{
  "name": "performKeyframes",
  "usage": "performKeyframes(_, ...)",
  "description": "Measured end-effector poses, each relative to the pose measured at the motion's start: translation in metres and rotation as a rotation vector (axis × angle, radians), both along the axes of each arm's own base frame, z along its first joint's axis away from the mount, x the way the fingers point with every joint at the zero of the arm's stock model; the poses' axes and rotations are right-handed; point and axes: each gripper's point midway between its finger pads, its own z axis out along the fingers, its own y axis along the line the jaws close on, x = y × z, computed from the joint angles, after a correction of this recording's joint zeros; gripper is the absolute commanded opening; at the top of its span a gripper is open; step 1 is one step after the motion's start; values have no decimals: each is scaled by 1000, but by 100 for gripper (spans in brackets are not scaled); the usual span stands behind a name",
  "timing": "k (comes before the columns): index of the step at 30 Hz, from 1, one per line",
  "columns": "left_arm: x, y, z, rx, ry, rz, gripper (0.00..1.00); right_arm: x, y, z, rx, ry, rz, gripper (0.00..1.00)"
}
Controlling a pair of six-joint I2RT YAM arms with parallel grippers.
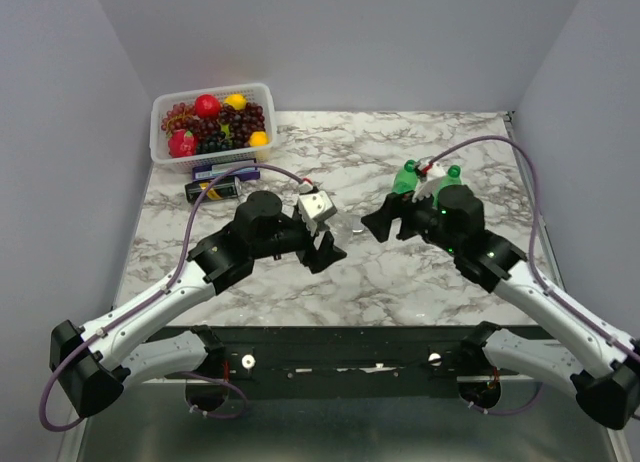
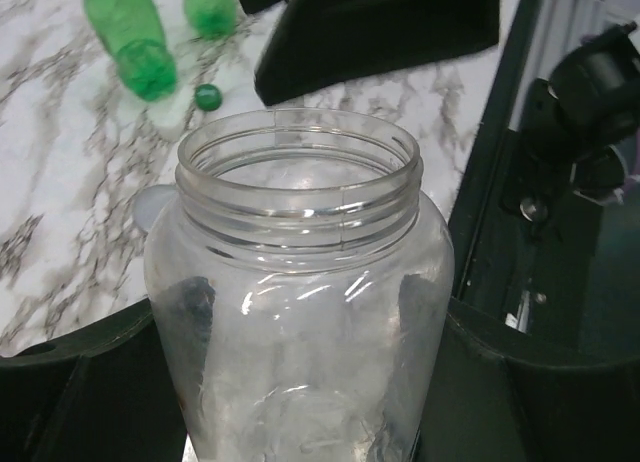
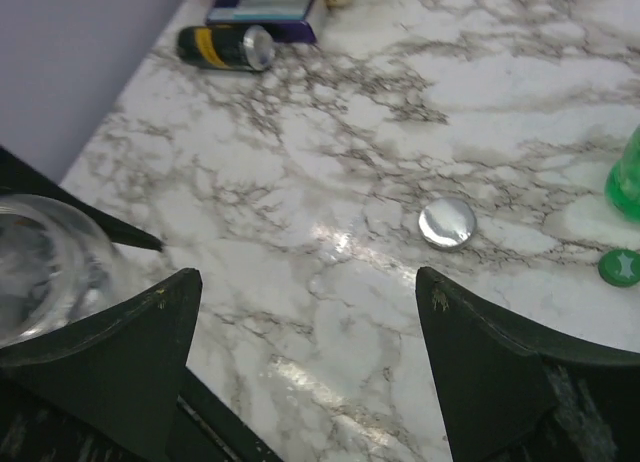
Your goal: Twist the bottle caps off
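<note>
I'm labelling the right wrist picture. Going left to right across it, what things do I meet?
First the clear bottle, then the dark can, then the silvery cap, then the green cap.

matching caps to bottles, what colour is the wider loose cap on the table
Silvery-grey cap, clearest in right wrist view.

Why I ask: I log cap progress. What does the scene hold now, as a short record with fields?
left tool: closed on the clear bottle, whose mouth is uncapped
right tool: open, empty, above the table
silver cap: lying loose on the table
green cap: lying loose on the table, beside a green bottle
</note>
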Motion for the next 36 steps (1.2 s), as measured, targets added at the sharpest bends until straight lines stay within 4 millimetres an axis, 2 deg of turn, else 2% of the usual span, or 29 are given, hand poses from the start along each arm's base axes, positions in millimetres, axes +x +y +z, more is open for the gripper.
performKeyframes(2,-12,-6,3,-7,-13,-61,25,-15,-1,36,77,-53,64,97)
performKeyframes(4,-21,-10,4,-12,-22,-109,25,-30,5,59,129,-80,141,97)
performKeyframes(5,-25,-12,5,-14,-27,-128,25,-40,10,69,156,-85,194,97)
performKeyframes(7,-32,-15,5,-14,-33,-159,25,-52,17,74,180,-73,269,98)
performKeyframes(12,-38,-18,4,-9,-42,-185,24,-74,29,66,212,5,395,100)
performKeyframes(20,-37,-19,-6,24,-29,-179,24,-94,48,59,231,85,515,100)
performKeyframes(27,-33,-19,-12,45,-25,-159,24,-99,59,48,214,126,548,100)
performKeyframes(36,-33,-20,-14,51,-25,-154,25,-94,65,38,188,140,520,96)
